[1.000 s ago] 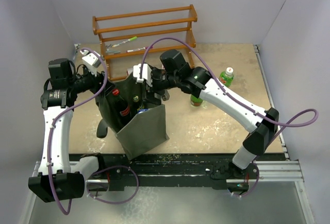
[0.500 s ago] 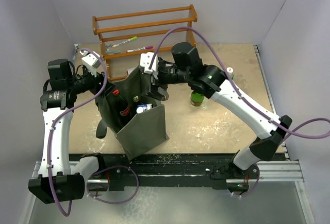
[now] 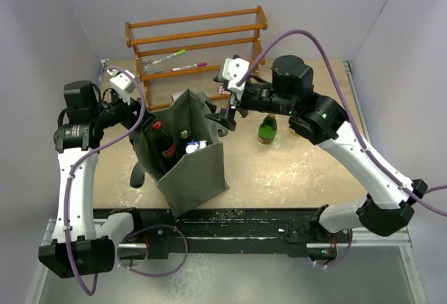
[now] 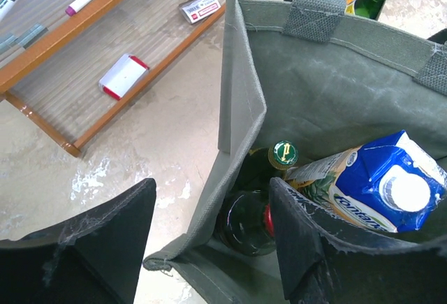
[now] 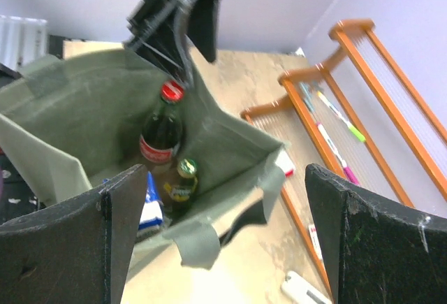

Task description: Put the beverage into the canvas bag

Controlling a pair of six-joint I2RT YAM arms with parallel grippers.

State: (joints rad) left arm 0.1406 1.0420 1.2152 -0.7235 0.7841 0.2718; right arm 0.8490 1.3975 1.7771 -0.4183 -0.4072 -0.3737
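Observation:
The dark grey-green canvas bag [image 3: 197,175] stands open at the table's front left. Inside it are a cola bottle with a red cap [image 5: 160,131], a green bottle with a gold-green cap [image 4: 284,154] and a blue-and-white juice carton [image 4: 380,185]. My left gripper [image 3: 142,119] is open, its fingers straddling the bag's left wall at a corner [image 4: 211,189]. My right gripper [image 3: 228,114] is open and empty, hovering above and just right of the bag's far rim; its wide-apart fingers frame the bag in the right wrist view [image 5: 223,248].
A green bottle with an orange label [image 3: 267,131] stands on the table right of the bag, below my right arm. An orange wooden rack [image 3: 199,38] with markers and small items stands behind the bag. White walls close in on three sides.
My right gripper has risen out of the bag and drawn back to the right, open and empty. The bag's far wall has straightened up. My left arm has barely moved.

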